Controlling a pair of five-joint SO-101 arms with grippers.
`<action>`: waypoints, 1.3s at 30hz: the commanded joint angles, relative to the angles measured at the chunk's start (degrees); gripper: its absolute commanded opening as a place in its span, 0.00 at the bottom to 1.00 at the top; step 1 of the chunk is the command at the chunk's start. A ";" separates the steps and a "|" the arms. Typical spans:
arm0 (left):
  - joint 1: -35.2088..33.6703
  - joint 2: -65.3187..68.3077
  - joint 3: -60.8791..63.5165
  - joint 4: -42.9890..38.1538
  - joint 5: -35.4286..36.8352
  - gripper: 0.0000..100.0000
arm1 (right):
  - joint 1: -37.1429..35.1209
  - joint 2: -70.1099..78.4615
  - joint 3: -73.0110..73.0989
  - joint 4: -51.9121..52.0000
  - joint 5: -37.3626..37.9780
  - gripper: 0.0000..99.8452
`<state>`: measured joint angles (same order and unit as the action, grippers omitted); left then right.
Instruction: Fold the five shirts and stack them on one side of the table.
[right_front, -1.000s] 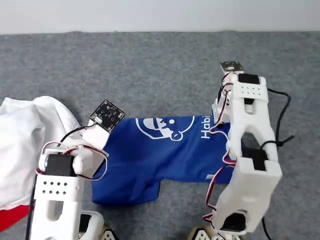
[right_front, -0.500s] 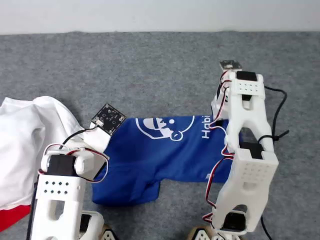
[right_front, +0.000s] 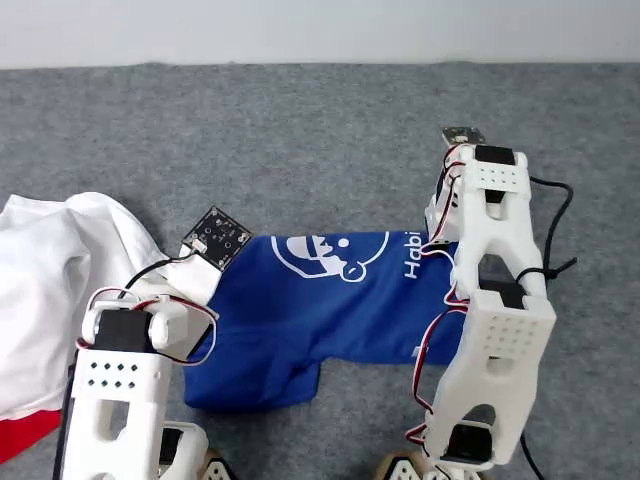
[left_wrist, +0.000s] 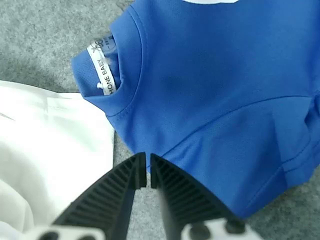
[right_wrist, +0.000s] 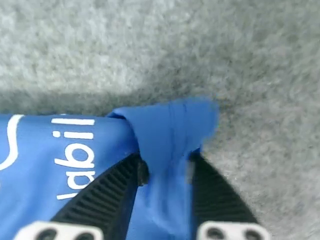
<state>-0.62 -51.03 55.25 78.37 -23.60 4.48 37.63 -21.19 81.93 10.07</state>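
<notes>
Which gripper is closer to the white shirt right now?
Left. The left gripper sits at the edge of the blue shirt, right beside the white shirt. The right gripper pinches the blue shirt at its opposite end, far from it.

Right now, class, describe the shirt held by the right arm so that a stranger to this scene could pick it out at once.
On the grey carpet-like table surface, beside a crumpled heap of white cloth shirts, lies a blue fabric shirt spread flat. It alone is blue with white print, and the right end effector pinches its bunched corner.
</notes>
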 joint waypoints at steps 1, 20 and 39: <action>-0.44 -0.62 -0.22 -1.05 0.09 0.02 | 0.22 -2.33 -2.46 0.13 1.67 0.01; -0.44 -0.53 -0.22 -0.88 0.09 0.02 | 0.75 -5.41 -4.92 -1.01 5.63 0.01; -0.44 -0.53 -0.22 -0.79 0.09 0.02 | 0.22 -7.96 -14.86 6.90 10.20 0.01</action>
<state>-0.62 -51.03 55.25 78.29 -23.60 4.40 34.46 -33.23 85.89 18.24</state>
